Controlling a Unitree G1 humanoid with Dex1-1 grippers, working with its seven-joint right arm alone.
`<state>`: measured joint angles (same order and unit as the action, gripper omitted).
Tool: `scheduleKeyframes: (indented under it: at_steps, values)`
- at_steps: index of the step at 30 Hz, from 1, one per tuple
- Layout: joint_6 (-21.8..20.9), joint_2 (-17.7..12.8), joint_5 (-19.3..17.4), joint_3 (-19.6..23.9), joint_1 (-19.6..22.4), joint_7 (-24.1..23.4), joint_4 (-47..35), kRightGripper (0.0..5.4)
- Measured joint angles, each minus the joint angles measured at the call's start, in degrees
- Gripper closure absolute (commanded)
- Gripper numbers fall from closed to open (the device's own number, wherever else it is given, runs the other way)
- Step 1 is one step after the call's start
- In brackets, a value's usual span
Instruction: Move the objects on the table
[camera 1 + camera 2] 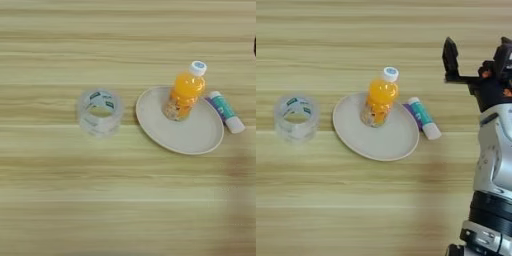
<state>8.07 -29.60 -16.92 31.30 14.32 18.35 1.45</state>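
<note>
Notably, we found the bottle (377, 98) standing upright on the plate (356, 135), the tube (423, 118) just beside the rim. Our gripper (476, 55) hung well apart, fingers spread and empty. We judged the bottle light, smooth, tippable; best taken mid-body.

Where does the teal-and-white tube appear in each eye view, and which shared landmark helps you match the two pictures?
Left eye view: the teal-and-white tube lies near the right edge, just right of the white plate.
Right eye view: the tube lies right of centre, again beside the plate's right rim.
Shared landmark: the orange drink bottle standing on the plate.
</note>
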Motion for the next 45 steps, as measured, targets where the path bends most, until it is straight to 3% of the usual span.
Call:
scheduleKeyframes:
  at_steps: [7, 11, 22, 29, 45]
  values:
    - [-1.18, -2.60, 3.56, -0.64, -1.38, 1.98, 10.45, 0.02]
    - [-1.39, -4.11, 4.81, -1.56, -3.39, 4.09, 11.94, 0.02]
    - [-1.35, -4.25, 7.74, -5.30, -10.88, 9.58, 10.99, 0.02]
    - [-1.36, -5.29, 10.90, -7.70, -11.89, 10.91, 11.28, 0.02]
    - [-1.50, -5.90, 13.36, -10.15, -12.52, 11.57, 15.82, 0.02]
